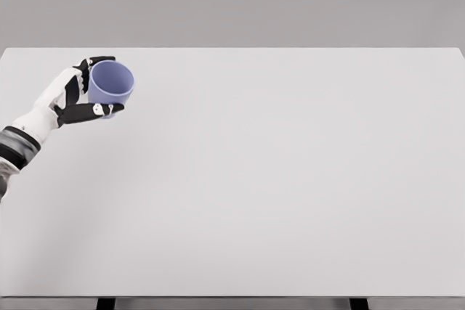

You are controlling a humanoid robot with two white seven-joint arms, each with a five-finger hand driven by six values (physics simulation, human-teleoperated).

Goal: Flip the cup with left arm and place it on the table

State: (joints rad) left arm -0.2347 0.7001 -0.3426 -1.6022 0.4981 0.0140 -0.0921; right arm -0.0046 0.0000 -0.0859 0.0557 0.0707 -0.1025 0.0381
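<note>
At the far left of your view, the fingers (93, 110) of the left hand (73, 96) curl around the lavender cup (110, 85), thumb below and the rest above (no writing shows on it). You see its open mouth tilted toward the camera, held over the white table (276, 179).

The render was bright and evenly lit, with soft, diffuse light and no clear source. The white table (290, 179) showed no glare and almost no shadow, only a faint darkening beneath the cup (111, 83). Edges looked slightly soft, as from compression. The table's borders ran straight, without visible distortion at the margins
</note>
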